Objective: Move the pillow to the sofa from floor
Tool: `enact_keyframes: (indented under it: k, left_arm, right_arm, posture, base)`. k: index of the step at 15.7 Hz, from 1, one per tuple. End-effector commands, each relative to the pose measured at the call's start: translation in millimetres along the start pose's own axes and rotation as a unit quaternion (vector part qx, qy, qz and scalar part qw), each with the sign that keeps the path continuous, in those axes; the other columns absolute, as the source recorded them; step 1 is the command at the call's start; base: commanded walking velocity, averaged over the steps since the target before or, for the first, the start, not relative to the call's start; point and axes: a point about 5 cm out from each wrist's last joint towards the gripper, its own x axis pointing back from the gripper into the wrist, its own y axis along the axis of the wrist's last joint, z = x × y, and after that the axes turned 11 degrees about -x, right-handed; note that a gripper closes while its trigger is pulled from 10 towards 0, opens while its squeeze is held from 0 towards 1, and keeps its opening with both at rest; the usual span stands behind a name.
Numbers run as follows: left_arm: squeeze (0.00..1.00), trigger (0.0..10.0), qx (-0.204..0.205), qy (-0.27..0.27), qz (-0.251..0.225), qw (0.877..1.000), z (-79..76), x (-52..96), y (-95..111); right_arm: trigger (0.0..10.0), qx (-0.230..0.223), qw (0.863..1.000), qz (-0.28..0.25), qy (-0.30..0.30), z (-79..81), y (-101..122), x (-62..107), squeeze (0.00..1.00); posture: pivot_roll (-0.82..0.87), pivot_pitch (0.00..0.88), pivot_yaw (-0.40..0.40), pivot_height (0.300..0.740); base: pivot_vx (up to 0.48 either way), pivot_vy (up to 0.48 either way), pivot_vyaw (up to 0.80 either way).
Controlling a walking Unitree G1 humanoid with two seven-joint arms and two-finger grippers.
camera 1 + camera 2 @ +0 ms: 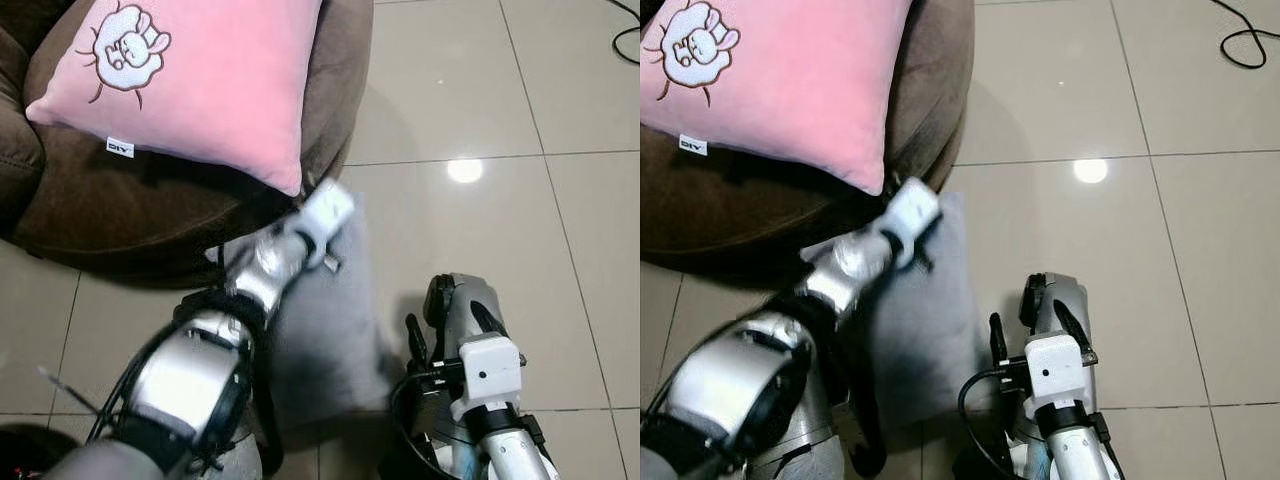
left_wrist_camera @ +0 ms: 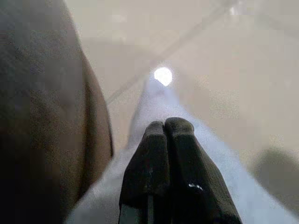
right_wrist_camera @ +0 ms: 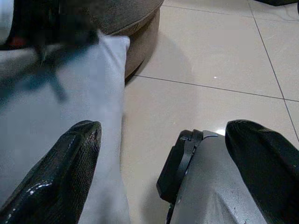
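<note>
On glossy tile | soft grey pillow (image 1: 925, 330) | left gripper (image 2: 167, 128) closed | right gripper (image 3: 163, 172) open

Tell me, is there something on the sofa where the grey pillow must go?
Yes. A pink pillow already lies on the brown sofa seat, right above the grey pillow on the floor. The left gripper is over it.
</note>
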Motion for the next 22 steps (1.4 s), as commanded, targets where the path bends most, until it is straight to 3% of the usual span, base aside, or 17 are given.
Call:
enact_keyframes:
  k: [1, 2, 4, 7, 9, 13, 15, 22]
  left_arm:
    - [0.00, 0.0, 0.019, 0.011, -0.039, 0.999, 10.0, -3.3, 18.0]
    - [0.00, 0.0, 0.025, 0.015, -0.052, 0.998, 13.5, -4.3, 24.5]
    - [0.00, 0.0, 0.051, 0.021, -0.118, 0.991, 28.5, -6.7, 56.1]
    - [0.00, 0.0, 0.076, 0.023, -0.160, 0.984, 39.7, -6.2, 77.9]
    - [0.00, 0.0, 0.069, 0.028, -0.175, 0.982, 44.1, -4.6, 85.6]
    - [0.00, 0.0, 0.055, 0.015, -0.144, 0.988, 33.0, -3.2, 66.0]
    - [0.00, 0.0, 0.064, 0.015, -0.126, 0.990, 26.6, -1.4, 53.4]
    - [0.00, 0.0, 0.061, 0.018, -0.128, 0.990, 21.5, 2.1, 49.4]
  right_arm:
    - [10.0, -0.002, 0.999, 0.039, -0.003, -0.8, -12.0, 7.9, 0.00]
    - [10.0, -0.001, 0.999, 0.038, -0.002, -0.9, -12.0, 7.4, 0.00]
    - [10.0, -0.001, 0.999, 0.037, -0.001, -1.2, -11.0, 5.3, 0.00]
    - [10.0, 0.000, 0.999, 0.035, 0.001, -2.0, -10.0, 2.3, 0.00]
    - [10.0, 0.001, 0.999, 0.040, -0.004, -4.1, -10.2, -1.2, 0.00]
    - [10.0, -0.003, 0.999, 0.052, -0.006, -6.1, -14.0, -10.2, 0.00]
    - [10.0, -0.004, 0.998, 0.055, -0.003, -5.2, -15.7, -16.3, 0.00]
    - [10.0, 0.007, 0.998, 0.052, 0.022, -7.2, -15.1, -29.3, 0.00]
  posture:
    - [-0.15, 0.366, 0.093, 0.429]
    - [-0.15, 0.364, 0.092, 0.429]
    - [-0.14, 0.362, 0.088, 0.429]
    - [-0.14, 0.355, 0.083, 0.429]
    - [-0.14, 0.351, 0.079, 0.429]
    - [-0.12, 0.333, 0.067, 0.434]
    - [-0.11, 0.322, 0.050, 0.459]
    - [-0.08, 0.304, 0.012, 0.539]
  base:
    - [0.000, 0.000, 0.00]
    - [0.000, 0.000, 0.00]
    - [0.000, 0.000, 0.00]
    - [0.000, 0.000, 0.00]
    - [0.000, 0.000, 0.00]
    - [0.000, 0.000, 0.00]
    - [0.000, 0.000, 0.00]
    - [0.000, 0.000, 0.00]
